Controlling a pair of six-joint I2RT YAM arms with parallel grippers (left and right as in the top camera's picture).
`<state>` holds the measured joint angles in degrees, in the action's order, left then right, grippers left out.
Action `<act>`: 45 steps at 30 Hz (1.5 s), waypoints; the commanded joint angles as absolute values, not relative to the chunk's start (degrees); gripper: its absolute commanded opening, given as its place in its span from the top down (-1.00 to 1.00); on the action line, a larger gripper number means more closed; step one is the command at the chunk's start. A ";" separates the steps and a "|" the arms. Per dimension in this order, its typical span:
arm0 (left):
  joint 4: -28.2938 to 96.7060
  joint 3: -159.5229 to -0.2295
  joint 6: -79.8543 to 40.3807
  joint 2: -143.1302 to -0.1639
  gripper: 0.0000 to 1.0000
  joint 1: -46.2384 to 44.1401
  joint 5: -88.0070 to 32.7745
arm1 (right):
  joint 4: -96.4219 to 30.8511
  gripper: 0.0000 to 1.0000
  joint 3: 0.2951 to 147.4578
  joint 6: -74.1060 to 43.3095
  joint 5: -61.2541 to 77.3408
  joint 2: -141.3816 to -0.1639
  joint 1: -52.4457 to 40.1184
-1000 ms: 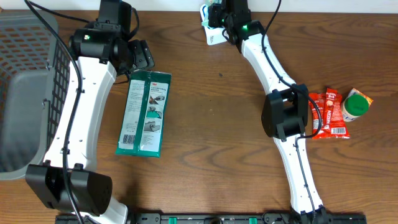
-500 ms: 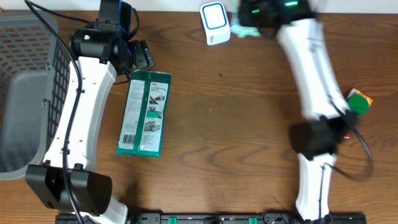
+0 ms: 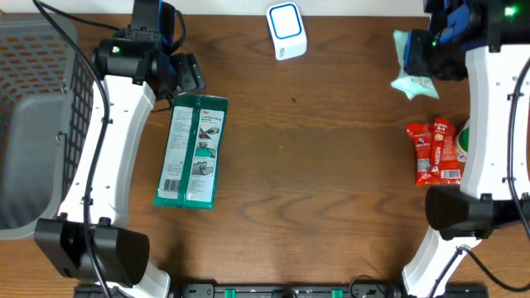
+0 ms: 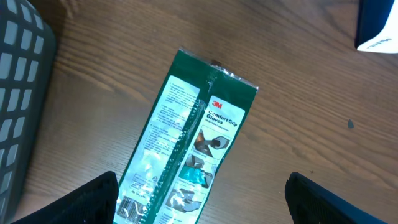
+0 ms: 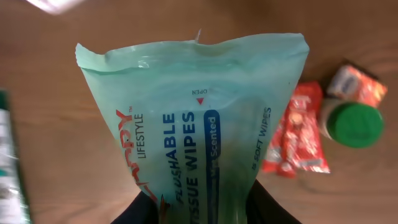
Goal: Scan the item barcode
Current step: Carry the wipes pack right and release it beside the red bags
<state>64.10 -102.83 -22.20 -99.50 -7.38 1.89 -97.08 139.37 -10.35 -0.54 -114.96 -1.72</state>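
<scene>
Clamped by its lower end in the right gripper (image 3: 431, 51): flushable wipes pack (image 5: 193, 124), lifted off the wood at the far right, well apart from the barcode scanner (image 3: 286, 31); probably gripped at one end to leave the printed faces free for turning toward the scanner window; no barcode visible here; spread wide and empty high above the 3M Comfort Grip gloves pack (image 4: 193, 143), left gripper (image 3: 189, 76), seemingly poised for a pickup; brown wood-grain table (image 3: 315, 182); grey basket (image 3: 33, 50) at left; red snack packets (image 3: 435, 153) beside green-lidded jar (image 5: 352, 124) at right.
</scene>
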 commanded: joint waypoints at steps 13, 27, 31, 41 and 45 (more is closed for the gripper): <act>64.23 -103.07 -21.45 -98.96 -0.72 -7.18 2.61 | -71.16 0.98 95.07 -7.94 -21.89 -115.66 -2.07; 64.23 -103.07 -21.43 -98.96 -0.72 -7.18 2.61 | -52.14 -0.18 81.36 0.97 -25.63 -115.63 -1.93; 64.23 -103.07 -21.45 -98.96 -0.72 -7.18 2.61 | -54.78 -0.33 83.42 0.93 -25.58 -115.59 -2.26; 64.23 -103.07 -21.45 -98.96 -0.72 -7.18 2.61 | -65.58 -0.15 91.98 -0.54 -6.35 -115.61 -4.71; 64.23 -103.07 -21.45 -98.96 -0.72 -7.18 2.61 | -65.54 0.01 89.97 -5.65 -5.23 -115.63 -4.71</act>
